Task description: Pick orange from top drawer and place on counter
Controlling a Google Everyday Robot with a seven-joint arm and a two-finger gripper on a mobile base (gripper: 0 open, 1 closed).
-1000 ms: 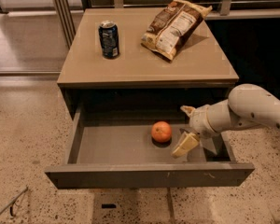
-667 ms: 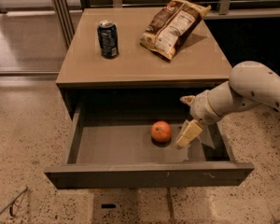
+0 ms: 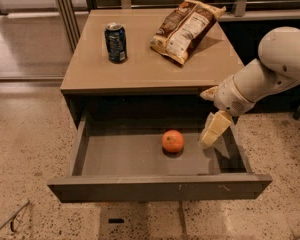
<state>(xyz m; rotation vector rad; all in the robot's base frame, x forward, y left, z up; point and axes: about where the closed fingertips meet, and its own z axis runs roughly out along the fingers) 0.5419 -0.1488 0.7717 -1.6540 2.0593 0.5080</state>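
The orange (image 3: 173, 141) lies on the grey bottom of the pulled-out top drawer (image 3: 160, 186), right of the middle. My gripper (image 3: 205, 119) hangs over the drawer's right side, just right of the orange and a little above it, not touching it. It is open and empty, with one finger (image 3: 212, 130) pointing down into the drawer and the other (image 3: 208, 93) up by the counter's front edge. The tan counter (image 3: 150, 66) is the cabinet's top, above the drawer.
A dark soda can (image 3: 115, 42) stands at the counter's left back. A brown chip bag (image 3: 185, 28) lies at its right back. My white arm (image 3: 270, 69) reaches in from the right. Speckled floor surrounds the cabinet.
My gripper has risen and drawn slightly to the right, away from the orange. The orange has not moved.
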